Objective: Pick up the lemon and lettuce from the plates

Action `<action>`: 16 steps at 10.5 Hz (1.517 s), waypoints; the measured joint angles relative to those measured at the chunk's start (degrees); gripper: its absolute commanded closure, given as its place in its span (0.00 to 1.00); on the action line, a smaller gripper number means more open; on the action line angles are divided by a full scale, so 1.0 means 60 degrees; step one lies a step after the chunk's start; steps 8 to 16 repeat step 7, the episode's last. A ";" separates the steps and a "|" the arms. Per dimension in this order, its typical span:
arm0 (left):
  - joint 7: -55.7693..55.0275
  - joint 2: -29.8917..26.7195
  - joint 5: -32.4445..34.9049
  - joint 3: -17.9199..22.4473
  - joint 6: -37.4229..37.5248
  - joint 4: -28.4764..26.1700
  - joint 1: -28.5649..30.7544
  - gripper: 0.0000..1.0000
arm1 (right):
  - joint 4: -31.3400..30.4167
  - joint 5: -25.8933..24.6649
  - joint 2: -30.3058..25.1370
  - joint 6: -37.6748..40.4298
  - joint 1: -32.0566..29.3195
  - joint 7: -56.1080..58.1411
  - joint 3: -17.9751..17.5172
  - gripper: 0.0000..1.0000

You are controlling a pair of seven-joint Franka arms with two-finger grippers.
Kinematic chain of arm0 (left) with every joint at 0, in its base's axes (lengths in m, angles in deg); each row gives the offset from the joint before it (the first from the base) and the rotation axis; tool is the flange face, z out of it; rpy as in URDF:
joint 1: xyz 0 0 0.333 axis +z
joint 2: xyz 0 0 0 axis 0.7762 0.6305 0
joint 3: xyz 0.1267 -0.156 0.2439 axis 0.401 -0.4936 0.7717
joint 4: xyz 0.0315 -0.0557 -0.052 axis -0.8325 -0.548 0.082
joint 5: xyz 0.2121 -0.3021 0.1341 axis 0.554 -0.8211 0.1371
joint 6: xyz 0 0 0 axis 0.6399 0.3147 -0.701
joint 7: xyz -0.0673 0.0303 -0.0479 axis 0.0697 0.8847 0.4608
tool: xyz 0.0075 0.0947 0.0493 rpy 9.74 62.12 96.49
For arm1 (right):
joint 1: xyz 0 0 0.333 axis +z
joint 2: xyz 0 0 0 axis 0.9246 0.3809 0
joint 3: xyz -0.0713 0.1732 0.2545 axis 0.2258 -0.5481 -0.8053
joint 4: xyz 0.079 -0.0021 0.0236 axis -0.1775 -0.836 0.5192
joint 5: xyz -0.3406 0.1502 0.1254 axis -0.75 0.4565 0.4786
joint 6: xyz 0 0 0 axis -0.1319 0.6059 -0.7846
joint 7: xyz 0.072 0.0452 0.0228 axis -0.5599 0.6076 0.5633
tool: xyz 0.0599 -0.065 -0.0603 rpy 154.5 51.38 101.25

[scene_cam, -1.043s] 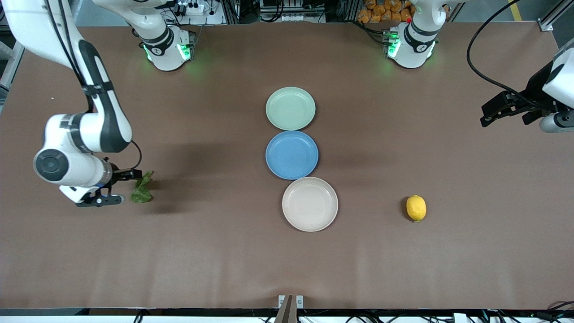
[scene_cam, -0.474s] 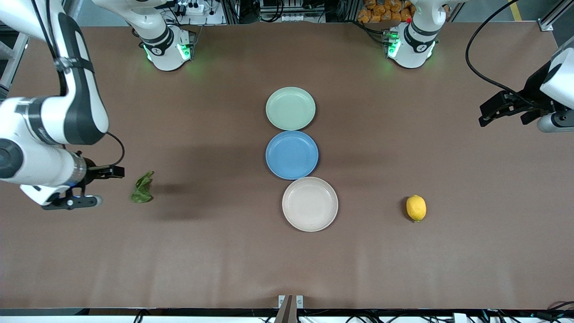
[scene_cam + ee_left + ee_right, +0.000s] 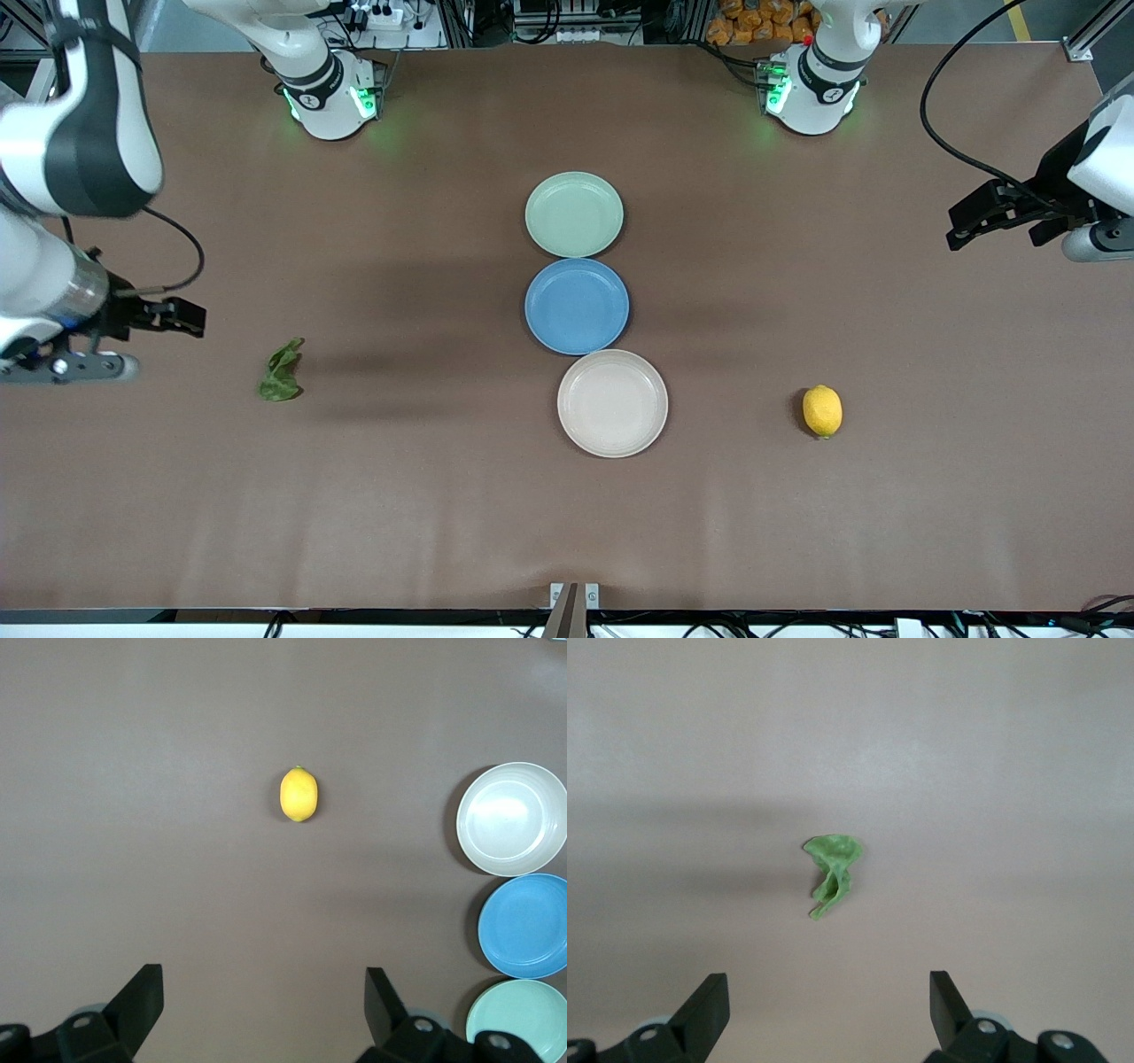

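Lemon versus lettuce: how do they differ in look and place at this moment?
The lemon is a smooth, bright yellow oval; the lettuce is a crumpled, ragged dark green leaf. The lemon lies toward the left arm's end of the table, the lettuce toward the right arm's end. Both rest on the bare table, off the plates, and ungripped.

The left gripper (image 3: pixel 264 1014) hangs over bare brown table (image 3: pixel 159 744) with its fingers spread wide and nothing between them. The lemon (image 3: pixel 299 795) lies alone on the tabletop, well apart from a row of three plates: beige-cream plate (image 3: pixel 512 819), blue plate (image 3: pixel 526 926), mint green plate (image 3: pixel 521 1020).
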 measured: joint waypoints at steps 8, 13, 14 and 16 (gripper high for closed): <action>0.0000 0.0000 0.0071 0.0039 0.0000 -0.0003 0.0035 0.00 | 0.1501 0.0027 -0.0678 0.1651 -0.0036 -0.0242 -0.0182 0.00; 0.0000 0.0000 0.0071 0.0039 0.0000 -0.0003 0.0035 0.00 | 0.1501 0.0027 -0.0678 0.1651 -0.0036 -0.0242 -0.0182 0.00; 0.0000 0.0000 0.0071 0.0039 0.0000 -0.0003 0.0035 0.00 | 0.1501 0.0027 -0.0678 0.1651 -0.0036 -0.0242 -0.0182 0.00; 0.0000 0.0000 0.0071 0.0039 0.0000 -0.0003 0.0035 0.00 | 0.1501 0.0027 -0.0678 0.1651 -0.0036 -0.0242 -0.0182 0.00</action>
